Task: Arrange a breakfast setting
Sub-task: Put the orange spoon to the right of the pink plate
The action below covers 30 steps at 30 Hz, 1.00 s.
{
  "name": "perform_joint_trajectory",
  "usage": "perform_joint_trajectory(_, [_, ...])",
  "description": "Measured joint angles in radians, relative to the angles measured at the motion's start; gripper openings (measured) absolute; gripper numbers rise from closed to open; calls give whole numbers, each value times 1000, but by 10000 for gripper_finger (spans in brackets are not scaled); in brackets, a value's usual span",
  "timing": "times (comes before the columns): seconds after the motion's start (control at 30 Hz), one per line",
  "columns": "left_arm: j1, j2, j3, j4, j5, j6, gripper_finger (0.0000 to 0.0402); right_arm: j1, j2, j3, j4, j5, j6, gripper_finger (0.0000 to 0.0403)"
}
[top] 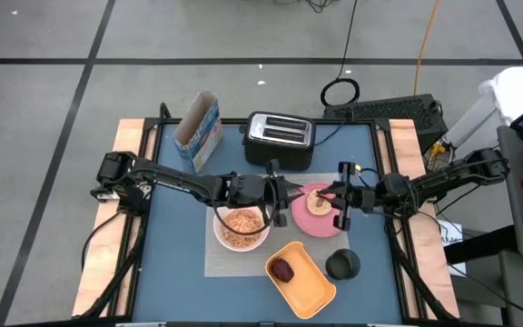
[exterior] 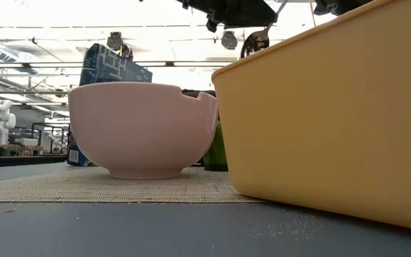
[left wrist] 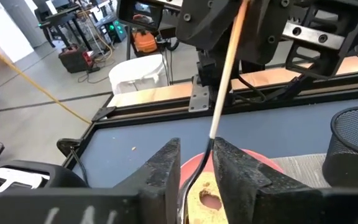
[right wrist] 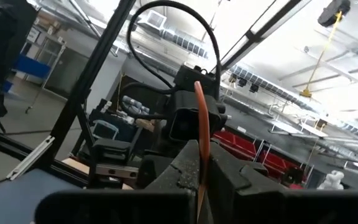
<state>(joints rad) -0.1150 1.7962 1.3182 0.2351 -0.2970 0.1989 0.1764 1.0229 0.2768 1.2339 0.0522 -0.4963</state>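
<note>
On the grey placemat stand a pale pink bowl of cereal and a pink plate carrying a round toasted bread piece. A green cup shows behind the bowl in the low view. My right gripper is shut on a wooden-handled utensil above the plate. The utensil's dark metal neck runs down over the bread. My left gripper is open by a narrow gap. Its fingers stand on either side of that neck. My right gripper pinches the utensil's wooden handle between its two fingers, and the handle's end sticks out past the fingertips. It comes from the table's right side, slanting upward. The utensil is lifted clear and tilted, its dark end lowest, above the bread.
A black-and-silver toaster and a cereal box stand at the far side. An orange tray with a dark red item lies near the front edge. Beside it stands a black mesh cup. Both arms meet over the table's middle.
</note>
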Motion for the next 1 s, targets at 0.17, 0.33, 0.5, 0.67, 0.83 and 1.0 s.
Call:
perform_joint_trajectory(0.17, [7,0,0,0,5,-1,88,0,0,0,4,5,54,6])
perform_joint_trajectory(0.33, [7,0,0,0,5,-1,88,0,0,0,5,5,65,6])
perform_joint_trajectory(0.5, [8,0,0,-8,28,-1,88,0,0,0,5,1,81,6])
perform_joint_trajectory(0.67, [8,0,0,-30,28,-2,88,0,0,0,4,0,96,6])
perform_joint_trajectory(0.83, [8,0,0,-30,30,-2,88,0,0,0,4,0,104,6])
perform_joint_trajectory(1.0, [8,0,0,-31,32,-7,85,0,0,0,4,0,120,6])
